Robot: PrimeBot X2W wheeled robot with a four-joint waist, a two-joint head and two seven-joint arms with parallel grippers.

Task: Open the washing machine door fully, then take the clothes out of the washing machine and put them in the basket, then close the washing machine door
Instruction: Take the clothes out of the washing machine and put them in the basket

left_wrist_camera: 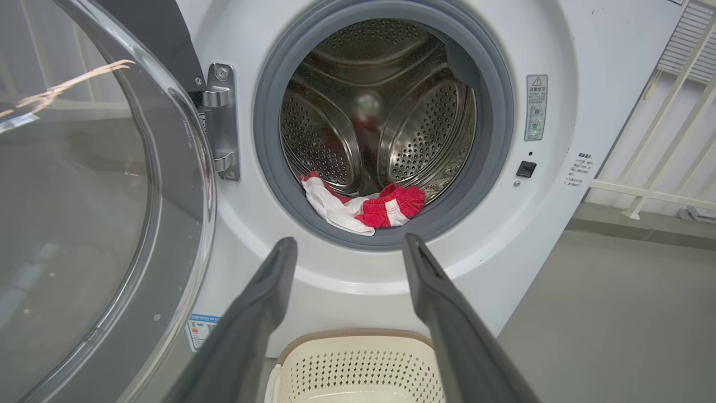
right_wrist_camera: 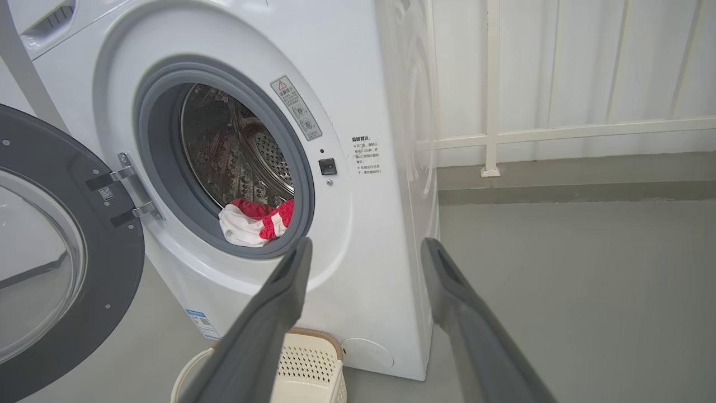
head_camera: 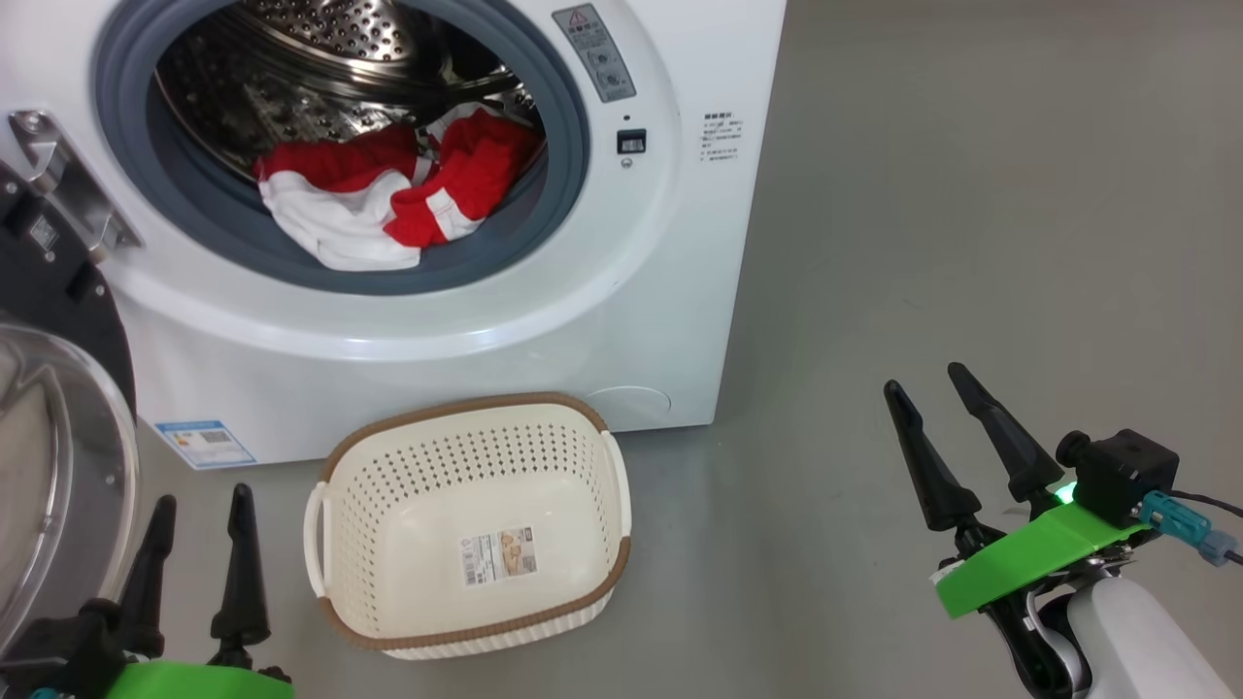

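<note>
- Grey smooth floor [head_camera: 971,194] is spreading under everything you are watching, with a white railing [right_wrist_camera: 492,112] standing behind.
- Your big white front-loading washing machine [head_camera: 602,320] is standing on it, showing its grey gasket and perforated steel drum.
- Its large round door [right_wrist_camera: 106,268], dark grey inside with a bulging clear glass window, is hanging wide open on your robot's left.
- Your small cream-white perforated plastic basket [head_camera: 456,466] with the brown rim is sitting on the floor just before the machine, below the opening.
- Soft red and white clothes [head_camera: 388,204] are lying at the drum's front, spilling onto the gasket.
- Your left gripper [head_camera: 202,495] is hovering between door glass and basket, fingers spread wide, gripping nothing.
- Your right gripper [head_camera: 923,378] is hovering over bare floor, well apart from the machine, equally wide and free.
</note>
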